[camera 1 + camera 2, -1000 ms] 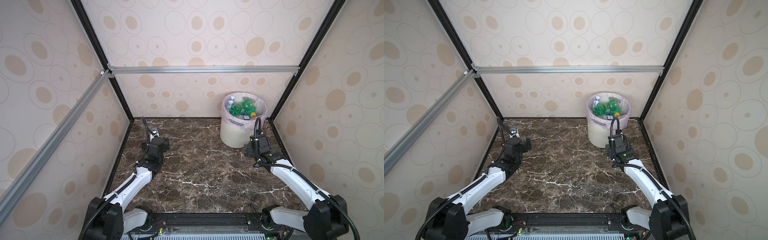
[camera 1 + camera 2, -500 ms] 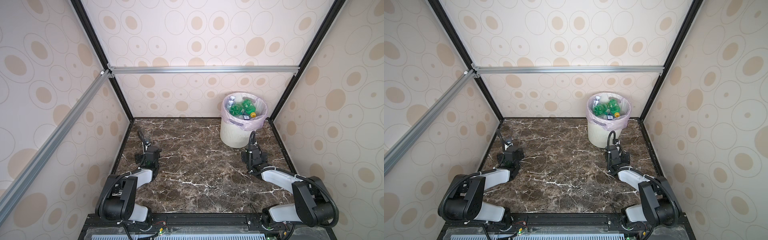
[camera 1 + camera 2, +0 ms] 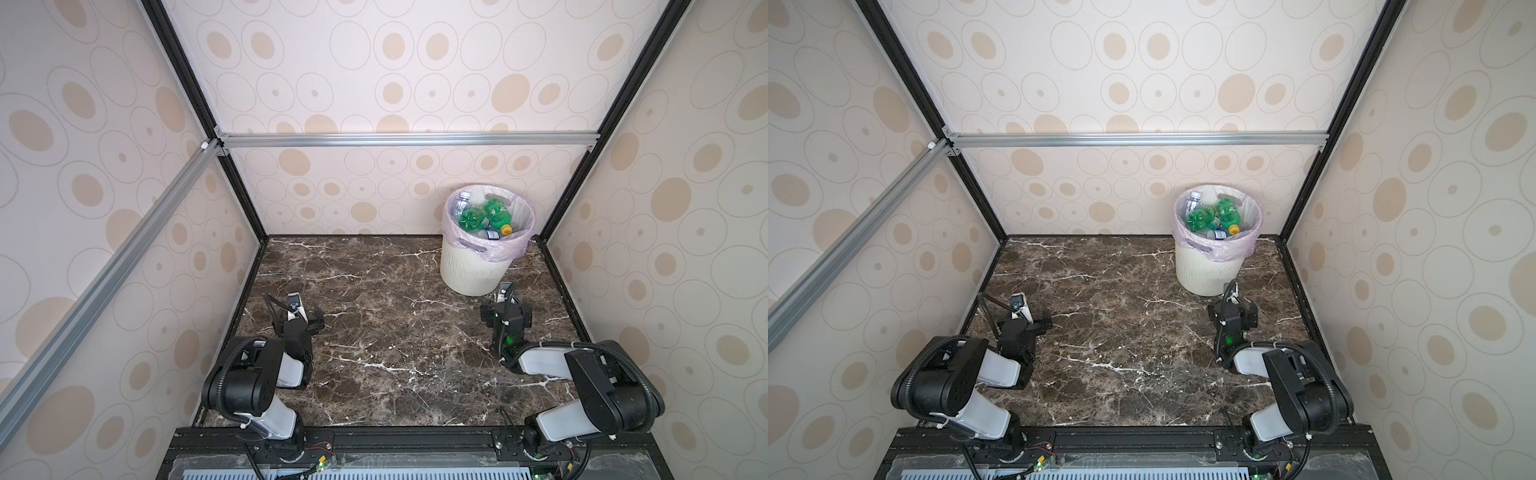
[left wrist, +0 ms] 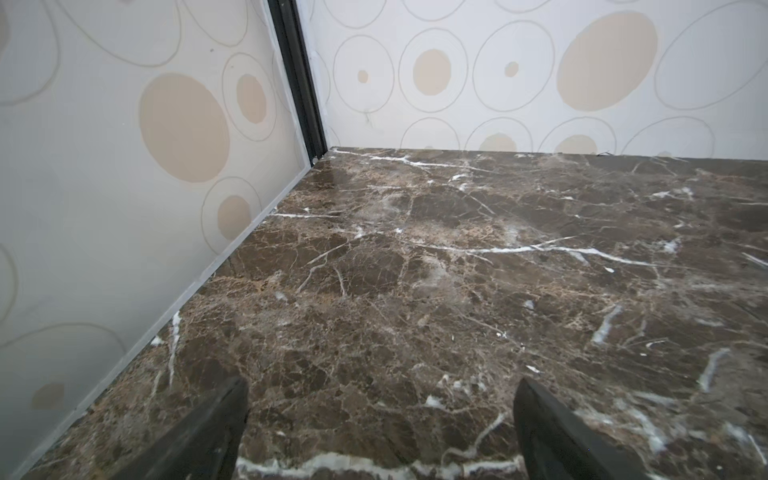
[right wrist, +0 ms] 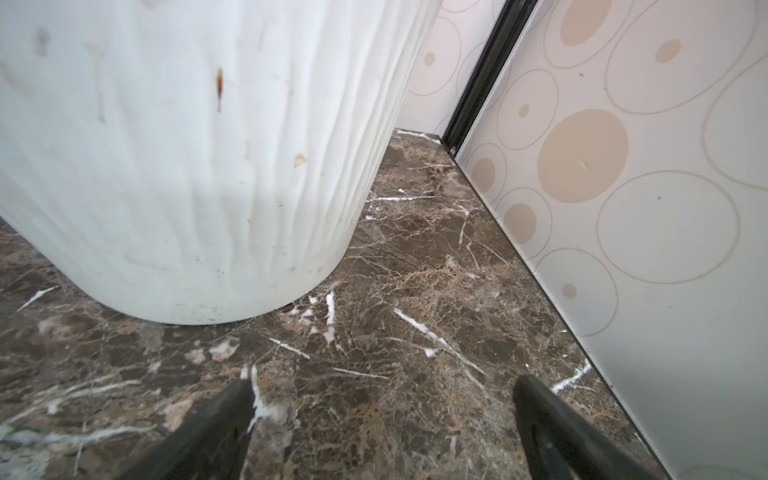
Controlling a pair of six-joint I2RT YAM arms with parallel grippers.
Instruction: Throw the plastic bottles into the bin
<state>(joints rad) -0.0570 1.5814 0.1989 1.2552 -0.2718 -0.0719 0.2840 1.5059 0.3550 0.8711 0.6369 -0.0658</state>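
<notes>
The clear and green plastic bottles (image 3: 484,218) lie heaped inside the round cream-white ribbed bin (image 3: 467,272) in the far right corner. The black left gripper (image 4: 380,388) and right gripper (image 5: 381,386) hang wide and empty over the brown marble table (image 3: 395,328); the task looks finished, so the arms need only park

The plastic bottles (image 3: 484,216) lie inside the bin (image 3: 469,272).

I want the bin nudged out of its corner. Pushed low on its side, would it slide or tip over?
Probably slides: the bin stands upright on smooth polished marble. Likely light, being ribbed plastic holding plastic bottles. A high push might tip it, since it narrows toward its base.
</notes>
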